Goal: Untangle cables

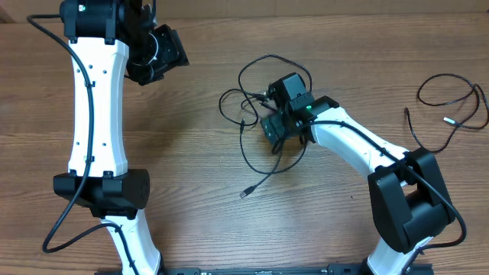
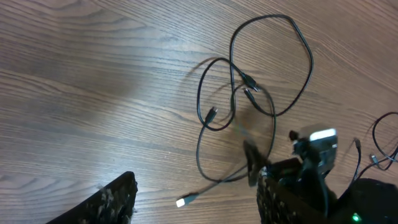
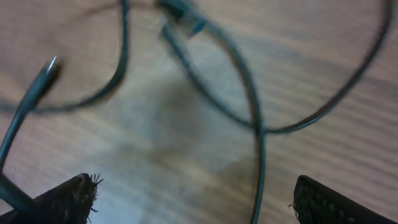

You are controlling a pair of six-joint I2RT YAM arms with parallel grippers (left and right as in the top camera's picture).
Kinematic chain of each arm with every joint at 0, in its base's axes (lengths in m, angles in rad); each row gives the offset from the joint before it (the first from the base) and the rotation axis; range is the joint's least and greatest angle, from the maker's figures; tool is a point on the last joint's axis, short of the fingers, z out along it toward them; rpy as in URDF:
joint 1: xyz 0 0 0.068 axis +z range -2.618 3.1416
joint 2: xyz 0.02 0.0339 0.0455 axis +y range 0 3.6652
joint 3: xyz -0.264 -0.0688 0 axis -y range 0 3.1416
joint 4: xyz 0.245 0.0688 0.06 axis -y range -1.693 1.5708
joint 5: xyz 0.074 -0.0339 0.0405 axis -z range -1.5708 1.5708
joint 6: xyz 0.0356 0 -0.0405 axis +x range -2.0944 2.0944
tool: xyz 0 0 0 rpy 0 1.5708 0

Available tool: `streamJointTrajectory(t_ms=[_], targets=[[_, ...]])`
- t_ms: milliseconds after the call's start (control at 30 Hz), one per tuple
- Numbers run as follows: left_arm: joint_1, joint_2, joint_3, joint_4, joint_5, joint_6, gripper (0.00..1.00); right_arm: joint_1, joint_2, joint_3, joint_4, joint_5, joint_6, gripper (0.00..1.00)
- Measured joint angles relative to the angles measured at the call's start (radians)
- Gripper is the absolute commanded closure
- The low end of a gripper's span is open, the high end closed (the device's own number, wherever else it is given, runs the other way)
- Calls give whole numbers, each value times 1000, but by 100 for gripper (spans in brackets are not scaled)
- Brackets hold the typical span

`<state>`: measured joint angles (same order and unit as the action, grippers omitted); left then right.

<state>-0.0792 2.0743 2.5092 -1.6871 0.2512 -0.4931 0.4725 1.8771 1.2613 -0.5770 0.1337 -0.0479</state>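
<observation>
Currently the right gripper [image 3: 193, 208] hangs released above the cables [image 2: 244, 82]; the left gripper [image 2: 196, 202], near the far edge, gapes empty.

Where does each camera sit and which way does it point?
Overhead: above the table, looking straight down; both arms, tangled cables.
Left wrist: on left gripper, angled toward the tangle; own fingertips below.
Right wrist: on right gripper, close over the tangle, blurred; fingertips in corners.
All three share the tangled cables.
</observation>
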Motion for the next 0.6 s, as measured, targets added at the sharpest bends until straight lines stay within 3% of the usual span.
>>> streamJointTrajectory(t_ms=[167, 467, 600], targets=[[-19, 0, 0, 0, 0, 0, 38, -56, 1, 0, 32, 10, 88, 0], [-46, 0, 0, 0, 0, 0, 39, -197, 64, 0, 68, -163, 136, 1], [-52, 0, 0, 0, 0, 0, 38, -202, 80, 0, 61, -212, 141, 7]])
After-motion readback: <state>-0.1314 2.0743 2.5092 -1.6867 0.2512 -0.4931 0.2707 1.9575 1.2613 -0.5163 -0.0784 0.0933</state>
